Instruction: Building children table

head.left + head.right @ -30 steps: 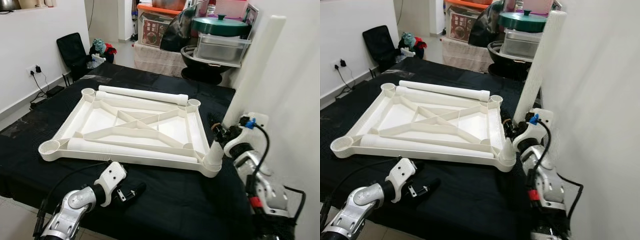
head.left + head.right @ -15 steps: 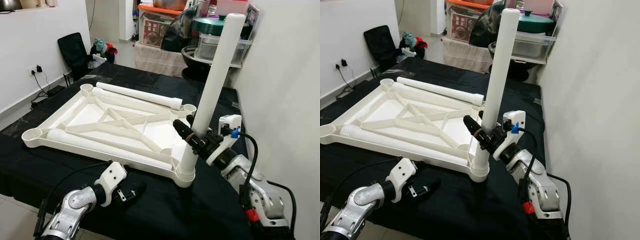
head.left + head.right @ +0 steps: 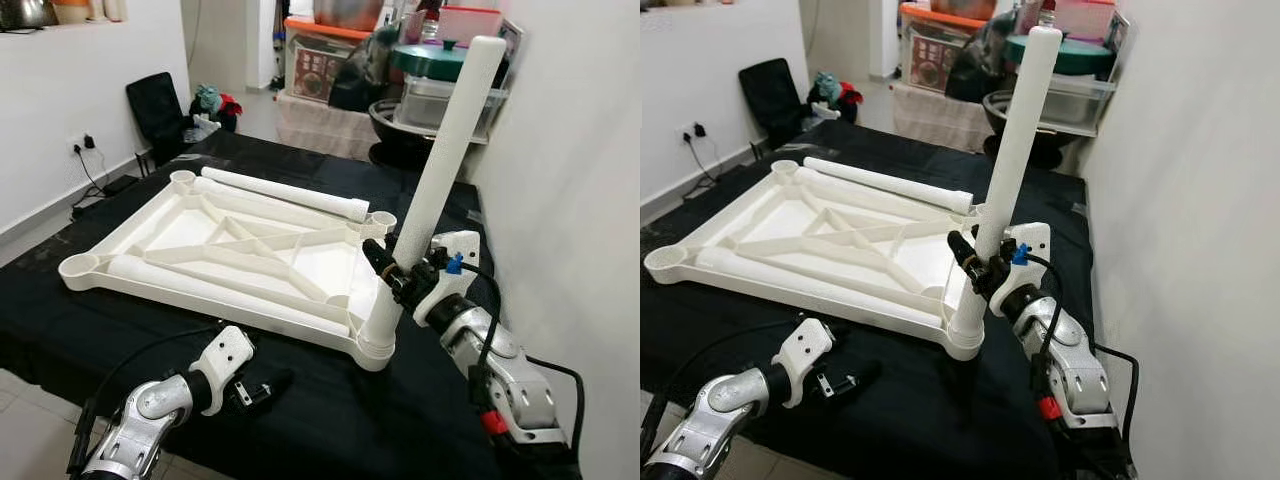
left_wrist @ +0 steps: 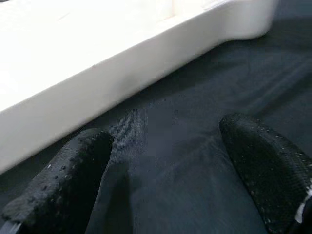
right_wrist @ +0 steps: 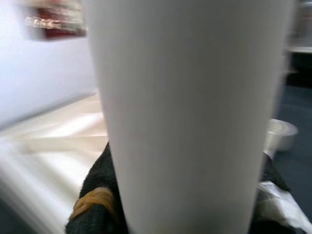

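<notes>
A white plastic tabletop (image 3: 250,250) lies upside down on a black cloth (image 3: 330,400) across the middle of the head views, its ribbed underside facing up and a round socket at each corner. The right gripper (image 3: 395,275), right of centre in the frame, is clamped around a long white table leg (image 3: 445,165) low on its length; the leg's foot sits in the socket at the near right corner of the tabletop (image 3: 375,345), and the leg leans up and to the right toward the upper right of the frame, not upright. In the right wrist view the leg (image 5: 190,117) is a broad pale column with the black fingers (image 5: 97,195) pressed at either side of it. Three more legs lie flat on the tabletop: one along its near edge (image 3: 220,295), and two side by side along its far edge (image 3: 285,195). The left gripper (image 3: 262,385) rests low at the lower left of the frame on the black cloth, just in front of the tabletop's near edge, its fingers apart and holding nothing; in the left wrist view both dotted fingertips (image 4: 63,180) sit over the cloth with the white rim (image 4: 122,63) close ahead. In the upper part of the frame stand a black chair (image 3: 160,105) at left and stacked boxes and pots (image 3: 430,75) at right.
</notes>
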`<state>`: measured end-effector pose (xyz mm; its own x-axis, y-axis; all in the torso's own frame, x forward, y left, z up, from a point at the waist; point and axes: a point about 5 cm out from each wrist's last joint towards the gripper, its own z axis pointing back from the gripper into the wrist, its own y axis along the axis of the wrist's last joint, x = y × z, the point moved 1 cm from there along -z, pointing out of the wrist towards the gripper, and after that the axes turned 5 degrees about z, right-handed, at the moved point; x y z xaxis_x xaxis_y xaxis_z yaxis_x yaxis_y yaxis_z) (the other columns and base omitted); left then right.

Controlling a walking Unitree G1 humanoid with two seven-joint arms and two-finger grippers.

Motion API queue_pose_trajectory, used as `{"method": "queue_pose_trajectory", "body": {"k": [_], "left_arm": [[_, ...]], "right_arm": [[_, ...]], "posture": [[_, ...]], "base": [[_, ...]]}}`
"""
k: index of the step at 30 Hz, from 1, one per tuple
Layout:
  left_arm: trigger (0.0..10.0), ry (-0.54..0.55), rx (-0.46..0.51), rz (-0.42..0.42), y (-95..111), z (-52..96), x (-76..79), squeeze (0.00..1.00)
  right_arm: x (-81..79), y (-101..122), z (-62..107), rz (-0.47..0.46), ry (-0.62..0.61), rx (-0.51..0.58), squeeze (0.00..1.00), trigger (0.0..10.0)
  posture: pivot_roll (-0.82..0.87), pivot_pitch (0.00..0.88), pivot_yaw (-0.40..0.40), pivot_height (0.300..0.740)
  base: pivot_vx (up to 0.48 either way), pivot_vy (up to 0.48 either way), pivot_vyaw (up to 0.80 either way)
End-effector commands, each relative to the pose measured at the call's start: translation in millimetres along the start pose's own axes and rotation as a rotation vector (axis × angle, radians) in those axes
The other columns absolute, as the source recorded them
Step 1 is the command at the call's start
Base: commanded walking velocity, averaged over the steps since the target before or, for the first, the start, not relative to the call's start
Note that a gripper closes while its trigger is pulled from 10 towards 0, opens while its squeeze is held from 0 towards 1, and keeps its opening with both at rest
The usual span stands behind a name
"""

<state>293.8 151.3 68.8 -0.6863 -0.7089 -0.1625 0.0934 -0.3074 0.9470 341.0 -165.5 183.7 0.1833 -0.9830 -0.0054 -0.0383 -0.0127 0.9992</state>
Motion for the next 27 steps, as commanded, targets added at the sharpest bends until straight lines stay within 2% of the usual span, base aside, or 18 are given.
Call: {"method": "queue_pose_trajectory", "body": {"k": [1,2,3,5,10,12,13,14,15,19,20,23,24,27], "left_arm": [[10.0,-0.014,-0.021,0.003,-5,-0.8,4.2,0.00],[10.0,-0.016,-0.020,0.003,-5,-1.8,5.4,0.00],[10.0,-0.016,-0.020,0.003,-5,-1.8,5.4,0.00],[10.0,-0.017,-0.018,0.003,-5,-2.8,6.6,0.00],[10.0,-0.016,-0.020,0.002,-5,-2.4,6.4,0.00],[10.0,-0.017,-0.021,0.001,-6,-2.1,6.7,0.00],[10.0,-0.017,-0.021,0.001,-6,-2.1,6.7,0.00],[10.0,-0.016,-0.020,0.001,-6,-2.1,6.9,0.00],[10.0,-0.016,-0.020,0.003,-6,-2.0,7.3,0.00],[10.0,-0.015,-0.020,0.007,-7,-1.7,8.7,0.00],[10.0,-0.016,-0.020,0.008,-7,-1.4,9.4,0.00],[10.0,-0.017,-0.022,0.010,-8,-1.0,10.1,0.00],[10.0,-0.017,-0.022,0.012,-8,-0.5,9.8,0.00],[10.0,-0.015,-0.024,0.011,-8,0.7,8.5,0.00]], "right_arm": [[51.1,-47,15.6,-0.011,-0.392,-0.239,0.00,0.0],[59.4,-56,22.2,-0.020,-0.533,-0.271,0.00,0.0],[59.4,-56,22.2,-0.020,-0.533,-0.271,0.00,0.0],[59.0,-64,28.9,-0.046,-0.640,-0.285,0.00,0.0],[44.9,-66,26.1,-0.058,-0.620,-0.291,0.00,0.0],[32.6,-68,20.0,-0.069,-0.561,-0.300,0.00,0.0],[32.6,-68,20.0,-0.069,-0.561,-0.300,0.00,0.0],[27.7,-68,16.8,-0.073,-0.533,-0.302,0.00,2.9],[21.8,-66,13.0,-0.074,-0.489,-0.295,0.00,10.0],[14.3,-58,7.6,-0.071,-0.470,-0.251,0.00,10.0],[14.1,-55,7.4,-0.079,-0.470,-0.234,1.00,10.0],[13.4,-51,6.4,-0.091,-0.446,-0.219,1.00,10.0],[14.4,-45,6.2,-0.110,-0.427,-0.184,0.00,10.0],[18.8,-37,7.8,-0.129,-0.395,-0.129,0.00,10.0]], "posture": [[0.06,0.000,-0.105,0.740],[0.07,0.000,-0.107,0.740],[0.07,0.000,-0.107,0.740],[0.07,0.000,-0.107,0.740],[0.06,0.000,-0.107,0.740],[0.06,0.000,-0.111,0.740],[0.06,0.000,-0.111,0.740],[0.06,0.000,-0.113,0.740],[0.06,0.000,-0.114,0.740],[0.06,0.000,-0.116,0.740],[0.06,0.000,-0.116,0.740],[0.06,0.000,-0.116,0.740],[0.06,0.000,-0.114,0.740],[0.06,0.000,-0.110,0.740]], "base": [[0.000,0.000,0.00],[0.000,0.000,0.00],[0.000,0.000,0.00],[0.000,0.000,0.00],[0.000,0.000,0.00],[0.000,0.000,0.00],[0.000,0.000,0.00],[0.000,0.000,0.00],[0.000,0.000,0.00],[0.000,0.000,0.00],[0.000,0.000,0.00],[0.000,0.000,0.00],[0.000,0.000,0.00],[0.000,0.000,0.00]]}}
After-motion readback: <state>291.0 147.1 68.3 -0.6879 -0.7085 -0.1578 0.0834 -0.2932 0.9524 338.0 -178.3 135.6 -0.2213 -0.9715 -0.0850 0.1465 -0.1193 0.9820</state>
